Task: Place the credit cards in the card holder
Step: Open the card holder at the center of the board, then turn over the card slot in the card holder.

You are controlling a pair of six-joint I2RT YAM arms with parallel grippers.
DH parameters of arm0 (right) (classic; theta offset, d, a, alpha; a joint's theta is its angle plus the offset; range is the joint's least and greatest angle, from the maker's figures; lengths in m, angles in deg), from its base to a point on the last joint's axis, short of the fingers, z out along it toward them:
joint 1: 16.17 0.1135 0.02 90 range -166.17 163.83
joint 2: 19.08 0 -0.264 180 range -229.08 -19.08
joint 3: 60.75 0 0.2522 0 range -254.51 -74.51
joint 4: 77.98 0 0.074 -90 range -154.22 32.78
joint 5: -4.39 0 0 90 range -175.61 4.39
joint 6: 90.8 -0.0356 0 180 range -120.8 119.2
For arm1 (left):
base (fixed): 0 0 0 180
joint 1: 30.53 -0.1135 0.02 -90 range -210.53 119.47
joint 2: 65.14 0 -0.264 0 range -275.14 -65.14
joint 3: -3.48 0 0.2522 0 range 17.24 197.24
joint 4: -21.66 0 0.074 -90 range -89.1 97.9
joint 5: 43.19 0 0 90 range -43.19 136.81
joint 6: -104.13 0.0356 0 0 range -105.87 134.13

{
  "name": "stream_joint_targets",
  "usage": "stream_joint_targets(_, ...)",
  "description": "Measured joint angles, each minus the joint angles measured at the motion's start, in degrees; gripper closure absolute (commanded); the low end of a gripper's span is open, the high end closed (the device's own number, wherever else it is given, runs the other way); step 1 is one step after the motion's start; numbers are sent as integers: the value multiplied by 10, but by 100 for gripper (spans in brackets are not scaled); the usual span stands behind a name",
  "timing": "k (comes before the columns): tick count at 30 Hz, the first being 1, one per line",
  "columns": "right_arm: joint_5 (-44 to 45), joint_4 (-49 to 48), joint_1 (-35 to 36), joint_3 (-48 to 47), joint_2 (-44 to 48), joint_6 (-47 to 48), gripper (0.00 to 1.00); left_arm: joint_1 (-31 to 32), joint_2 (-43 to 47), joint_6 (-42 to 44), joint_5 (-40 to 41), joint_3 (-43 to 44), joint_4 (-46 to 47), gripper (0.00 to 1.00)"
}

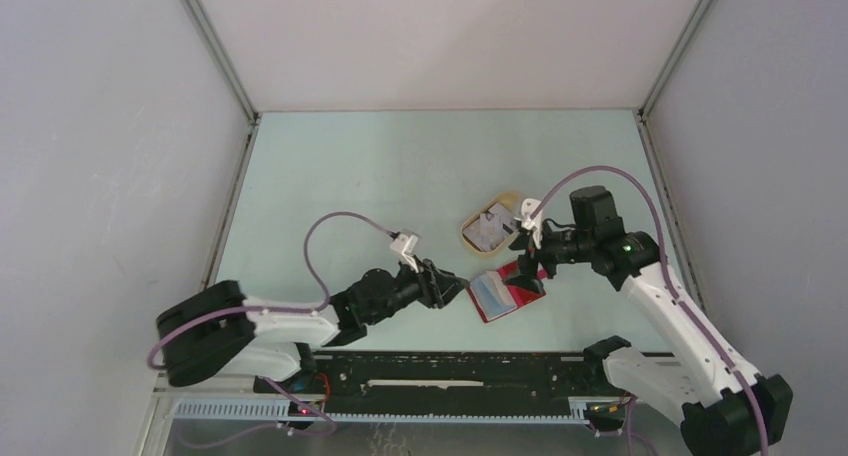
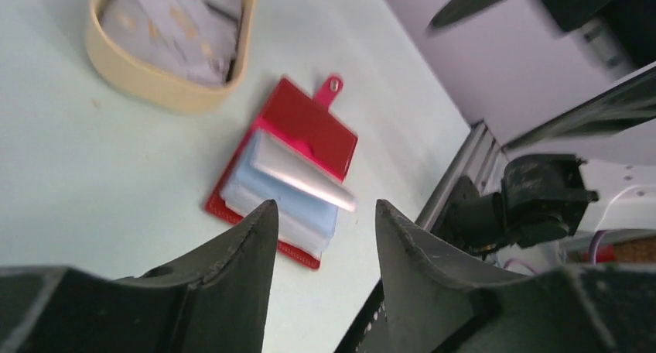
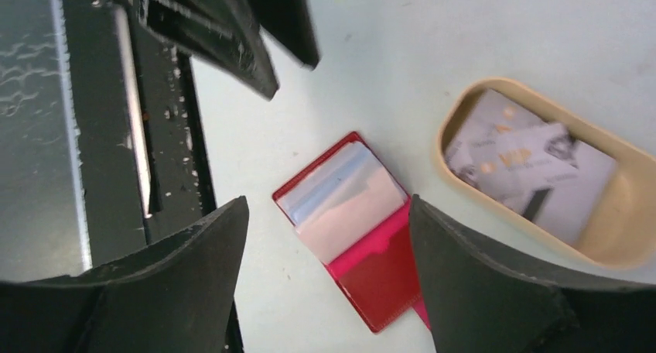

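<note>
We see the card holder (image 1: 505, 294) lying open on the table (image 1: 400, 176), right of centre and close to the near edge. Its long axis runs mostly left to right, with the right end tilted a little toward the far edge. The pale blue-grey sleeves face up at the left end. The red flap with its small snap tab lies at the right end, and the tab points toward the right edge. In the left wrist view, one pale leaf of the card holder (image 2: 298, 175) sits slightly raised above the stack.

The credit cards (image 1: 487, 228) lie piled at mixed angles in a beige oval tray (image 1: 470, 238), just beyond the card holder toward the far edge.

The left gripper (image 1: 455, 286) is just left of the sleeves, its fingers spread and holding nothing. The right gripper (image 1: 530, 266) is over the red flap, its fingers also spread wide and empty. From the right wrist we see the card holder (image 3: 348, 221) framed between those fingers, apart from them.
</note>
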Motion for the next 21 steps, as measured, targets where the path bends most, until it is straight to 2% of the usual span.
stream_joint_targets(3, -14, 10, 31, -5, -36, 27, 24, 0, 83, 45, 34, 0, -41, 35)
stream_joint_targets(5, 5, 18, 75, 2, -73, 45, 27, 0, 136, 72, 53, -4, -60, 21)
stream_joint_targets(8, 21, 28, 129, 25, -71, 77, 38, 0, 212, 101, 84, -25, -76, 2)
stream_joint_targets(10, 27, 34, 169, 33, -66, 99, 47, 0, 259, 113, 105, -47, -83, 0)
stream_joint_targets(13, 61, 30, 229, 33, -90, 117, 55, 0, 299, 121, 120, -70, -103, 0)
stream_joint_targets(18, 151, 13, 297, 35, -183, 121, 59, -1, 316, 125, 125, -82, -138, 0)
stream_joint_targets(21, 193, 5, 314, 36, -207, 120, 57, -1, 316, 124, 137, -90, -146, 0)
